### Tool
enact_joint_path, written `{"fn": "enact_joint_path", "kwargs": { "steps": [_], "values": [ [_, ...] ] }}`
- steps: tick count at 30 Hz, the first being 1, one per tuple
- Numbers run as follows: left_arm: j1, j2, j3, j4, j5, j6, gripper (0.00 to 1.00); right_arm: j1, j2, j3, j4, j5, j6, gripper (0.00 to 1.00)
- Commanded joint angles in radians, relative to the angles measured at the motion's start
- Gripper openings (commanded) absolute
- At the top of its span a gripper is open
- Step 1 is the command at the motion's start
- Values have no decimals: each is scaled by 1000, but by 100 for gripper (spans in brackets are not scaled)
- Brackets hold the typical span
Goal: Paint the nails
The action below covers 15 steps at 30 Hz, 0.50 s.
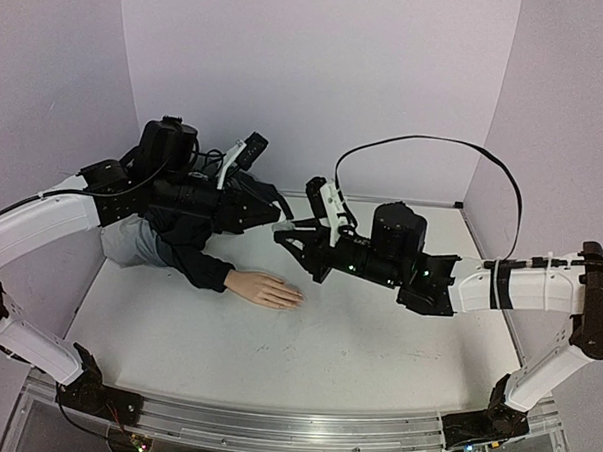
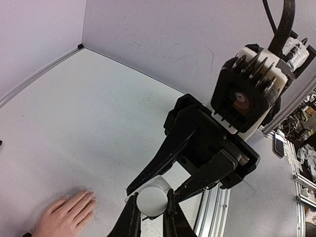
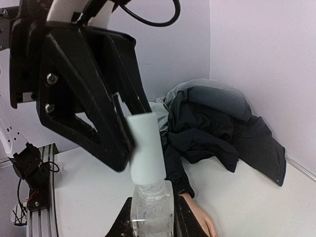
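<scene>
Peach mannequin hand (image 1: 267, 289) lies on the white surface (image 1: 356, 349) left of centre, nails (image 1: 295, 298) toward the right. Above, the left hand (image 2: 150, 212) clamps a white cap (image 3: 145, 148); the right hand (image 3: 152, 223) grips the clear bottle (image 3: 152, 210).

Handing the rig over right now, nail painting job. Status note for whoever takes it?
Left gripper: shut on the white cap.
Right gripper: shut on the clear bottle, held up between the arms.
Mannequin hand: flat on the table, clear of both grippers; no paint visible on the nails, though they are tiny.
Done: bottle lifted, cap gripped.
Left: get the cap off, paint the nails.
</scene>
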Motion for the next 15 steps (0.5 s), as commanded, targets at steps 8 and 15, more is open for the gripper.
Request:
{"fn": "enact_joint_path", "kwargs": {
  "steps": [8, 15],
  "values": [
    [-9, 35, 43, -56, -91, 22, 0, 33, -3, 115, 66, 229, -40, 0],
    [-14, 109, 117, -162, -285, -46, 0, 131, 135, 237, 167, 794, -208, 0]
  ]
}}
